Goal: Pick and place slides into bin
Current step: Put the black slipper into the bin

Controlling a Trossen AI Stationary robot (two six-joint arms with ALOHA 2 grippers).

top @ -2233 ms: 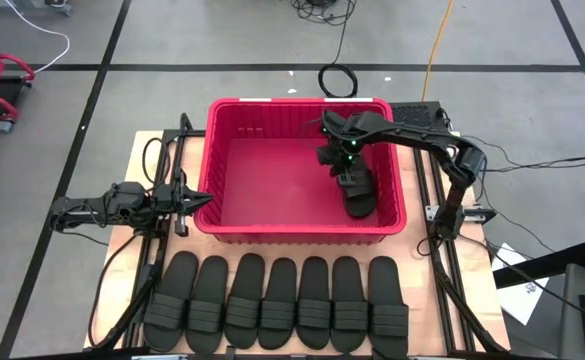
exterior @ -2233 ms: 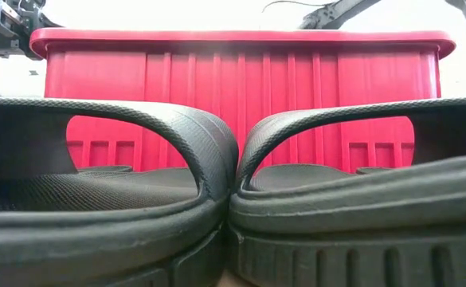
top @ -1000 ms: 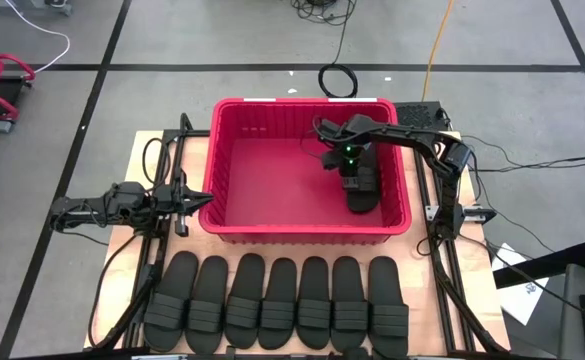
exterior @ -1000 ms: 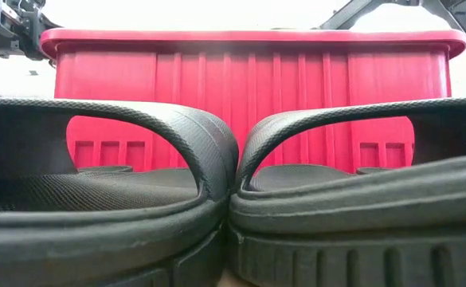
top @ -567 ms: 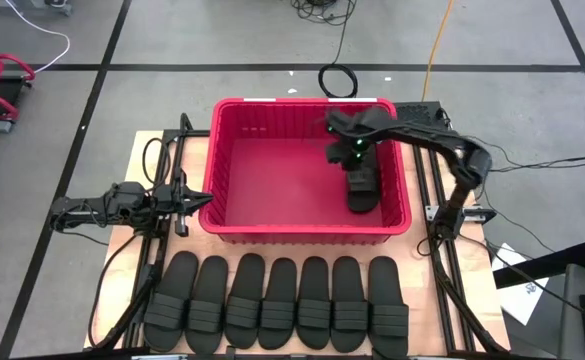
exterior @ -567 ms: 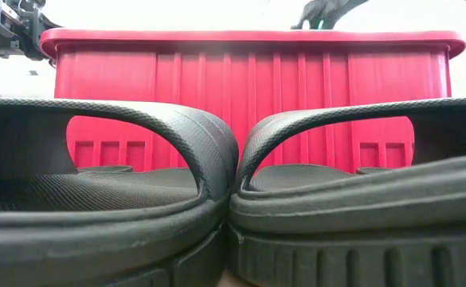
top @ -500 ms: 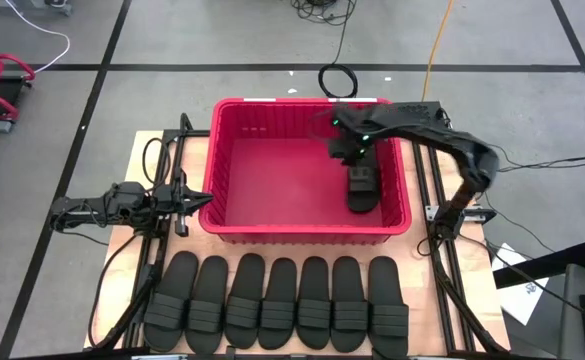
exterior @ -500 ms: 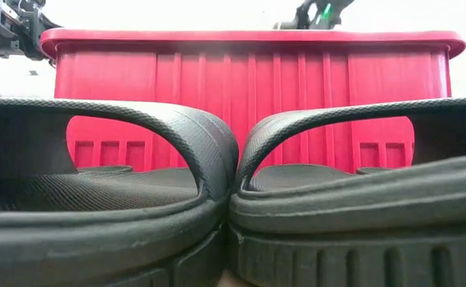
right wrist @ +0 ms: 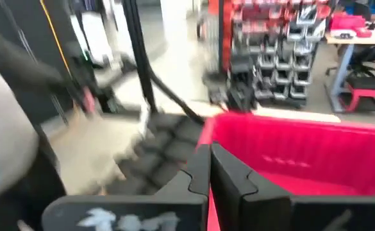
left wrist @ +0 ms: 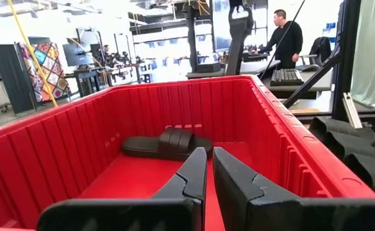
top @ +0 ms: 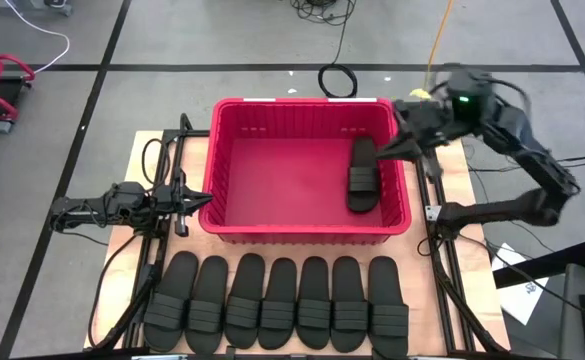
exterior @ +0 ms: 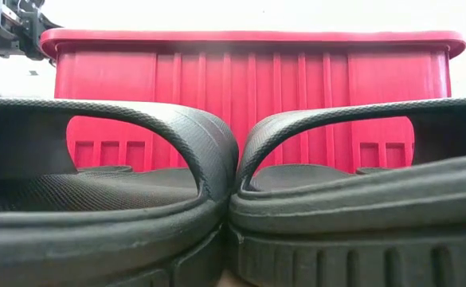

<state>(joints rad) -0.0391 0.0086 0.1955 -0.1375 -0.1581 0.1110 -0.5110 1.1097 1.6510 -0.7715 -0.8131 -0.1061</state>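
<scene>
Along the table's near edge, seven black slides (top: 282,303) lie side by side in a row, their long axes all pointing toward the red bin (top: 234,228) just behind them. One more slide (top: 362,176) already lies flat inside the bin, close to its right wall, its long axis running from the bin's near wall to its far wall. The right gripper (top: 392,150) hangs above the bin's right rim with its fingers pressed together and nothing between them. The left gripper (top: 204,199) waits at the bin's left wall, its fingers nearly together and also empty. From the right gripper, the row lies back across the bin's near wall, and the rightmost slide (top: 387,304) appears to be the closest. The leftmost slide (top: 169,300) sits nearer the left gripper.
</scene>
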